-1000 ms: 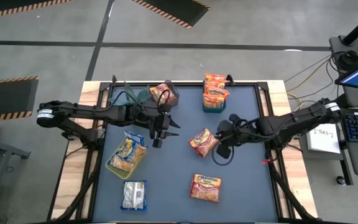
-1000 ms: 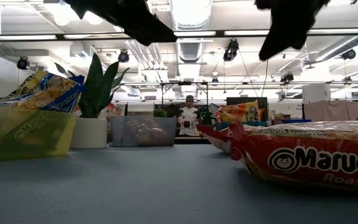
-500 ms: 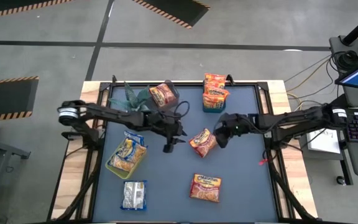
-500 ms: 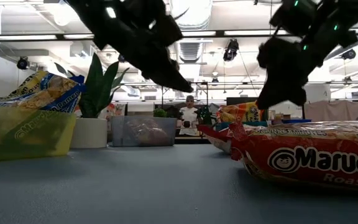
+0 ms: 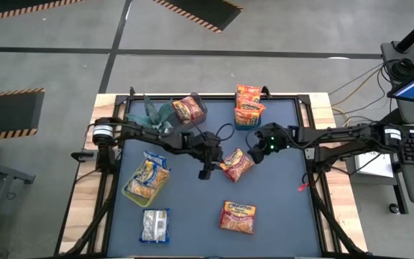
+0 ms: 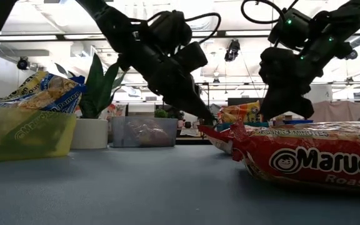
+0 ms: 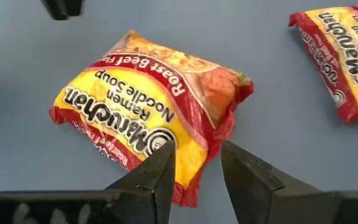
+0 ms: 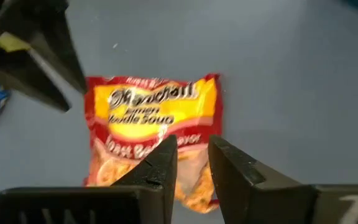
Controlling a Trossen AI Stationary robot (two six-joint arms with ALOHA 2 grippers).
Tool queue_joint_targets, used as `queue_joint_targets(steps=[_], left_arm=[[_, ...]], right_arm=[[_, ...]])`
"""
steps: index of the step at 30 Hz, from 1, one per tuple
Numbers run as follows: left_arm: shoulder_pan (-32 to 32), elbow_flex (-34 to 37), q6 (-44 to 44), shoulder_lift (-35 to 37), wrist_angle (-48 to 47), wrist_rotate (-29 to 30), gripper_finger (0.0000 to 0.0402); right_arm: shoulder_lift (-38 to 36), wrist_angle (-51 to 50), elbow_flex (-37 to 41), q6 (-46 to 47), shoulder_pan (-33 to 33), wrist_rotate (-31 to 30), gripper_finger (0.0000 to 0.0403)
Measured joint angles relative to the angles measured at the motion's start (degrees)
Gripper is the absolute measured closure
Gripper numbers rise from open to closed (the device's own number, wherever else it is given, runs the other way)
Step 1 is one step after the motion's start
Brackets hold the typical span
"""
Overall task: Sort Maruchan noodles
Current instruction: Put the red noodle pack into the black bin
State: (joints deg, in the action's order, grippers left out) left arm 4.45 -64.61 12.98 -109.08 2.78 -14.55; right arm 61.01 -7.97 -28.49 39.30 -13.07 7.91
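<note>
1. The roast-beef packet (image 5: 236,165) is flanked at mid-table by both grippers, apparently for a pickup.
2. The left gripper (image 7: 194,163) is held slightly parted, empty, just over the packet's edge.
3. The right gripper (image 8: 192,163) is narrowly parted above the opposite end, gripping nothing.

Red-yellow Maruchan noodles (image 5: 236,164) packet, flat at mid-table

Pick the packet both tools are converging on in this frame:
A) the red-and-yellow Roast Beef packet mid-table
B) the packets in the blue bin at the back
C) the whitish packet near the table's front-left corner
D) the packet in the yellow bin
A: the left tool and right tool flank the mid-table Roast Beef packet, which fills both wrist views.
</note>
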Motion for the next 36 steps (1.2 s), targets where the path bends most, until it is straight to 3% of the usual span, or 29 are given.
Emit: queue_joint_targets(steps=[4,13,21,30,36], left_arm=[[0.09,-0.71,0.06,-0.94,0.39,-0.11,0.0311],[0.85,-0.58,-0.67,-3.92,0.95,-2.69,0.0356],[1.01,-0.56,-2.68,-7.56,2.30,-2.65,0.0363],[1.05,-0.56,-3.66,-8.72,2.64,-2.71,0.0363],[1.05,-0.56,-3.71,-8.70,2.58,-2.62,0.0363]], right_arm=[[0.22,-0.32,0.54,0.25,-0.56,2.94,0.0293],[4.01,0.29,0.72,-0.93,-0.72,3.13,0.0200],[5.22,3.34,0.76,-3.33,-3.61,9.63,0.0131],[6.54,3.26,1.09,-3.92,-7.06,12.50,0.0106],[11.97,9.65,2.34,-2.73,-7.08,16.10,0.0106]])
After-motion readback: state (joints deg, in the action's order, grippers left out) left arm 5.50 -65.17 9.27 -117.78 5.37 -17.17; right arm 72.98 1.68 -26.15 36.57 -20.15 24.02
